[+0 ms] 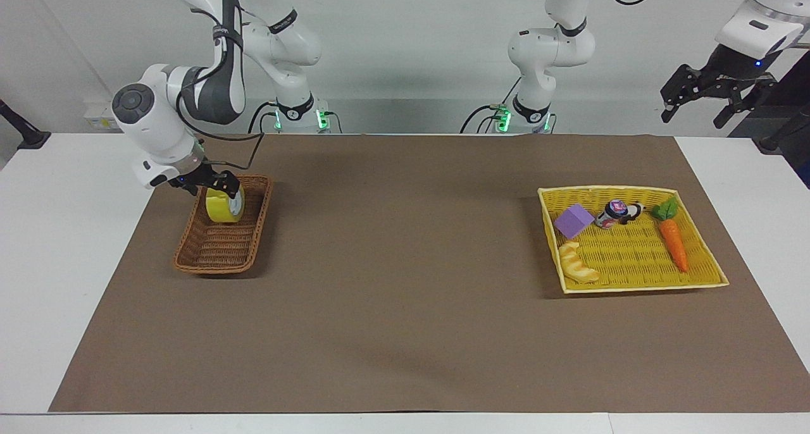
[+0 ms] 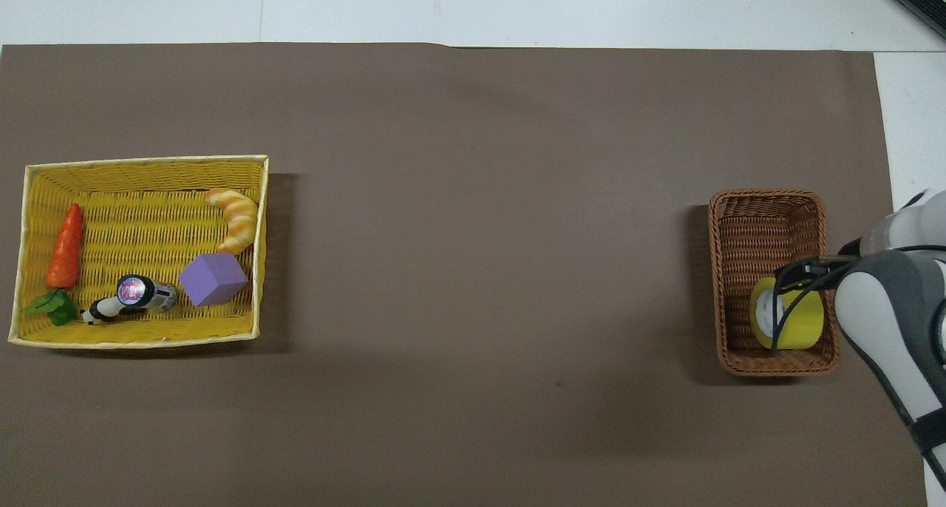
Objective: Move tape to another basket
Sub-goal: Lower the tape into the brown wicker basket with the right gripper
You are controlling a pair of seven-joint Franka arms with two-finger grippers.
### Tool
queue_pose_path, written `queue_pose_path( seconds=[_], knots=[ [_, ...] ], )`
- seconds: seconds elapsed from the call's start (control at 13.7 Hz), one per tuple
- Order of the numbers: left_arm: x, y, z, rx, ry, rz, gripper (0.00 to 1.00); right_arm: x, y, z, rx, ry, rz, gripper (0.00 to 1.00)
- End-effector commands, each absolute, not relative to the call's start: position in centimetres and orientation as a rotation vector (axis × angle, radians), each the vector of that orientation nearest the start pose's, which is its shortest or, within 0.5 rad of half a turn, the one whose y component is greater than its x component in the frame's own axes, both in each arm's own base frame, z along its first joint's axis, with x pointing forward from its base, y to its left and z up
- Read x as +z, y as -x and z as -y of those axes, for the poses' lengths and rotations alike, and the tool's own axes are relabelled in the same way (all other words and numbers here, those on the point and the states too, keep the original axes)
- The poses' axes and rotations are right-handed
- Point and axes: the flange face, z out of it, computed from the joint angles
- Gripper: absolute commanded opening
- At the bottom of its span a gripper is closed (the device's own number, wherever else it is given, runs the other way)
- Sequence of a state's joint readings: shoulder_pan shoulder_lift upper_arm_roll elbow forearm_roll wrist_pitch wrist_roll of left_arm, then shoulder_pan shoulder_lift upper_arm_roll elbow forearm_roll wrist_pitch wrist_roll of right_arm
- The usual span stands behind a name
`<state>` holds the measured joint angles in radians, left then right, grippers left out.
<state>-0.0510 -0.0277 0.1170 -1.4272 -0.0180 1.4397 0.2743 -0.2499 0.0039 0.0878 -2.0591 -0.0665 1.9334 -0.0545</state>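
Note:
The yellow tape [image 1: 224, 207] stands on its edge in the brown wicker basket [image 1: 218, 252], at the basket's end nearer to the robots. It also shows in the overhead view [image 2: 791, 322] inside the basket [image 2: 765, 226]. My right gripper [image 1: 221, 185] is just over the top of the tape, and its fingers look spread and off the roll; in the overhead view the gripper [image 2: 804, 272] sits at the roll's upper edge. My left gripper [image 1: 694, 116] is open and empty, and it waits high up off the left arm's end of the table.
A flat yellow woven tray-basket [image 1: 702, 282] lies toward the left arm's end, holding a carrot [image 1: 674, 241], a purple block [image 1: 573, 221], a croissant [image 1: 577, 264] and a small can [image 1: 610, 213]. A brown mat [image 1: 405, 263] covers the table between the baskets.

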Motion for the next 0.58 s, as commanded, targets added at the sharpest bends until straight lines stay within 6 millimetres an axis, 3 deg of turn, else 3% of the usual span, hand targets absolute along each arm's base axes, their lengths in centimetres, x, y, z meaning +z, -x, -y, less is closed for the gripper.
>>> queue_pose_path(
  seconds=[0.0,0.22,0.51],
  knots=[
    [69.5,-52.0,-3.2,-0.058,3.133,-0.318,1.0,46.4,-55.0,7.7,0.138,3.2,-0.046,1.0],
    [69.5,-52.1,-3.2,-0.06,3.133,-0.318,1.0,50.5,-56.0,6.5,0.073,3.187,-0.048,1.0],
    [69.5,-52.1,-3.2,-0.06,3.133,-0.318,1.0,53.9,-56.4,2.5,0.018,3.174,-0.076,1.0]
  ],
)
